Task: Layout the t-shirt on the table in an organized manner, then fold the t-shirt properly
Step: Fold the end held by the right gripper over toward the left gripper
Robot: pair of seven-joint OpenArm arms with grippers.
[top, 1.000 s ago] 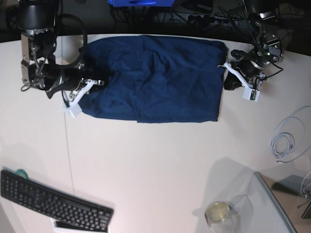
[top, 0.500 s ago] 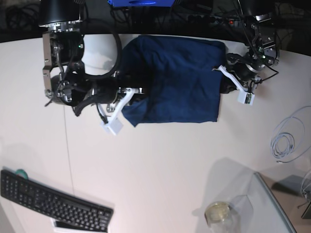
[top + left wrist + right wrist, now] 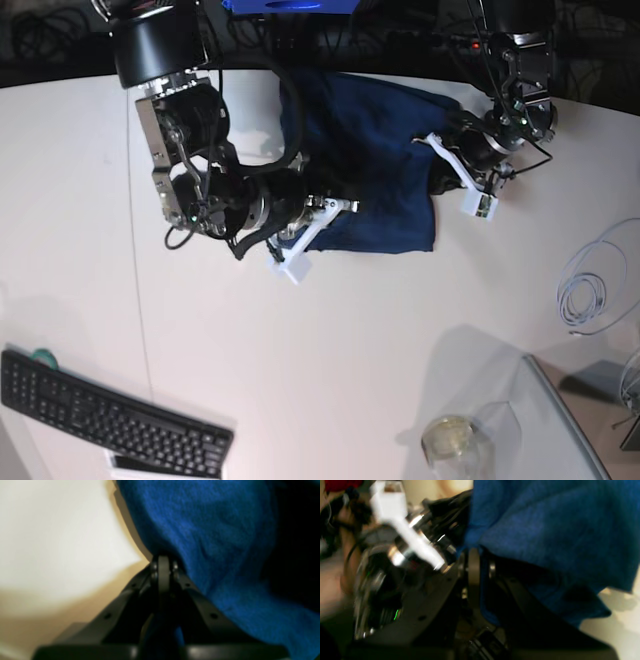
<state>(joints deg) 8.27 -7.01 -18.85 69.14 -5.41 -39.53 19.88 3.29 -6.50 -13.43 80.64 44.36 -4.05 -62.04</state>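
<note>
A single clear glass (image 3: pixel 449 438) stands toward the near edge of the white tabletop (image 3: pixel 330 350), well away from the t-shirt, with something pale yellowish inside that I can't make out. There is one t-shirt (image 3: pixel 375 160), dark navy and wrinkly, lying at the far side of the tabletop, bunched into a narrower shape than a flat spread, its long axis running roughly from the far edge toward the near edge. Two arms work on it, one at each side. The right pincer (image 3: pixel 475 562) is at the shirt's lower left part in the base view, its jaws nearly together with a fold of blue cloth pinched between them, and the cloth drapes over and past the jaws. The left pincer (image 3: pixel 163 565) sits at the shirt's right edge in the base view, jaws pressed fully together right at the hem; blue fabric shows between the jaw arms, so it looks clamped on the cloth. Away from the shirt, one black keyboard (image 3: pixel 110 415) lies at the near left corner, and one coil of pale cable (image 3: pixel 590 290) rests off to the right.
</note>
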